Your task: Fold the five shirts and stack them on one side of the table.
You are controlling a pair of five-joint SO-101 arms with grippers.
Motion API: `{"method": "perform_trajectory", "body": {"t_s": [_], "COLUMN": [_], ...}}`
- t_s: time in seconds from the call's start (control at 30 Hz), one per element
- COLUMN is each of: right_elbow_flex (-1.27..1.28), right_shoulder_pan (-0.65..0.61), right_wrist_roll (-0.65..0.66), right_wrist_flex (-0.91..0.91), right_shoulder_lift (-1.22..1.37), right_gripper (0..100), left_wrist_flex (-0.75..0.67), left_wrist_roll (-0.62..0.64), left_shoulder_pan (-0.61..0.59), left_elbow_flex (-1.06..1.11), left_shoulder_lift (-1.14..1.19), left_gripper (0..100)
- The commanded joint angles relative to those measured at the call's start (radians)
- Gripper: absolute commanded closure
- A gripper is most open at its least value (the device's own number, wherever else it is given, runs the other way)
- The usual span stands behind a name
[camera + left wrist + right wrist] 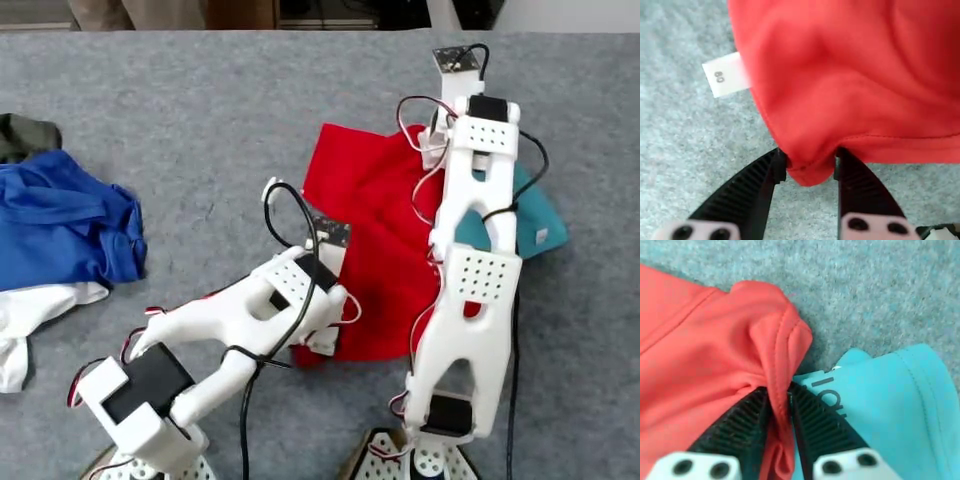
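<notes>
Across the grey table (pixel 200 100), only the teal one of the five shirts looks folded yet. The red shirt (pixel 375 220) lies spread in the middle, and I judge it is being taken up for its first fold. The right arm (pixel 478 270) has its jaws pinching the far hem, and the left arm (pixel 230 320) is closing its jaws on a near corner. The blue shirt (pixel 60 225) sits crumpled at the left edge. The teal shirt (pixel 535 225) lies partly under the red one. A white shirt (pixel 30 310) and a dark green shirt (pixel 25 135) lie beside the blue. All but the teal one are left to do.
</notes>
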Motion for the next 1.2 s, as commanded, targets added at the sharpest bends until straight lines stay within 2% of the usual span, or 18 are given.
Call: {"method": "perform_trajectory", "body": {"t_s": [0.0,0.13,0.23,0.33,0.47,0.57,0.67,0.8,0.93,1.17], "right_elbow_flex": [-0.025,-0.03,-0.038,-0.11,-0.231,-0.346,-0.349,-0.216,0.051,0.552], "right_shoulder_pan": [0.031,0.031,0.022,0.01,0.008,-0.018,-0.028,-0.039,-0.07,-0.16], "right_wrist_roll": [-0.011,-0.011,-0.005,-0.005,0.009,0.114,0.157,0.213,0.259,0.301], "right_wrist_flex": [-0.018,-0.011,0.041,0.118,0.239,0.393,0.408,0.408,0.408,0.4], "right_shoulder_lift": [-0.008,-0.008,-0.019,-0.031,-0.036,-0.031,-0.058,-0.153,-0.303,-0.653], "right_gripper": [99.2,99.2,99.2,99.2,99.1,99.1,99.3,99.3,99.3,99.3], "left_wrist_flex": [-0.003,0.006,0.014,0.089,0.259,0.411,0.545,0.611,0.618,0.617], "left_wrist_roll": [-0.025,-0.118,-0.133,-0.184,-0.427,-0.608,-0.802,-0.947,-1.054,-1.183], "left_shoulder_pan": [-0.008,-0.014,-0.043,-0.127,-0.276,-0.428,-0.583,-0.802,-0.98,-1.1], "left_elbow_flex": [0.002,-0.017,-0.018,-0.054,-0.166,-0.293,-0.425,-0.588,-0.698,-0.73], "left_shoulder_lift": [0.008,0.008,-0.001,-0.001,-0.002,-0.002,-0.002,-0.002,-0.002,0.004], "left_gripper": [87,96,96,96,98,98,98,98,98,98]}}
